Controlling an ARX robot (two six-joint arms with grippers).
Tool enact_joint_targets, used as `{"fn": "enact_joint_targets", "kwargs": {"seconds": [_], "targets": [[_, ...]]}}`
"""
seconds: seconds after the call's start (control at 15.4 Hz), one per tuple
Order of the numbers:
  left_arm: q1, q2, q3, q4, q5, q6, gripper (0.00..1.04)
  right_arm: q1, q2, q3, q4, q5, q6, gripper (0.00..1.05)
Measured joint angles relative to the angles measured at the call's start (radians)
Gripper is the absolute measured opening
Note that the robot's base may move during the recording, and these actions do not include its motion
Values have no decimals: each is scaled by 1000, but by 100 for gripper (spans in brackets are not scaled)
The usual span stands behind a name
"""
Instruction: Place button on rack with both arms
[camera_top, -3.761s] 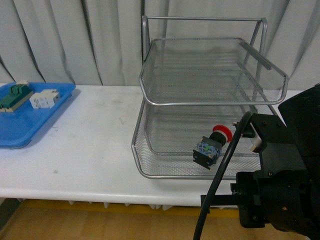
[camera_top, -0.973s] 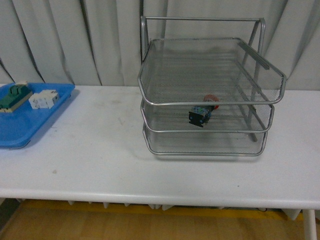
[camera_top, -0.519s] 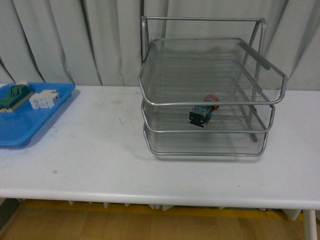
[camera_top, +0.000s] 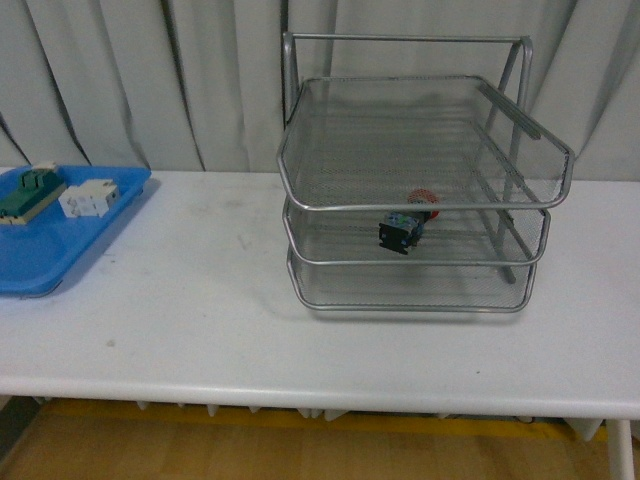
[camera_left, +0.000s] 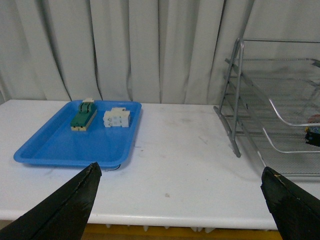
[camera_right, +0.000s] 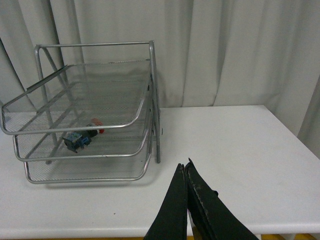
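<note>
— Where is your button?

— Your button (camera_top: 405, 226) lies on its side in the middle tier of the rack (camera_top: 420, 180), toward the front edge of that tier. Its red cap points toward the back and its black body with blue-green marks faces you. From the right wrist view you see it (camera_right: 80, 139) in the same tier, resting on the mesh with nothing touching it. In the left wrist view only a sliver of it (camera_left: 313, 136) shows at the picture's edge.

— And your grippers?

— Your right gripper (camera_right: 186, 172) has its two fingers pressed together with no gap and nothing between them. It is held up in front of the white table's near edge, well apart from the rack (camera_right: 85, 125). Your left gripper (camera_left: 182, 200) is spread wide: one fingertip (camera_left: 87, 175) shows low at one side of its picture and the other at the opposite side, with bare table between and nothing held.

— What else is on your table?

— A blue tray (camera_top: 50, 240) sits well to the left of the rack, holding a green-and-cream terminal block (camera_top: 28, 192) and, just beside it, a white component (camera_top: 88, 198). Grey curtains (camera_top: 150, 80) hang behind
</note>
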Motion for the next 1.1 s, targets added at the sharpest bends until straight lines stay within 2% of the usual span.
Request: {"fn": "enact_joint_targets", "kwargs": {"seconds": [0.26,0.39,0.58,0.65,1.1], "targets": [[0,0,0,0,0,0,98,0,-72,0,-72,0,0,2],[0,0,0,0,-2,0,98,0,-231,1,-256,0,-1,2],[0,0,0,0,0,0,98,0,-247,1,-252,0,-3,2],[0,0,0,0,0,0,98,0,-246,1,-256,0,-4,6],[0,0,0,0,0,0,98,0,-246,1,-254,0,-3,99]]}}
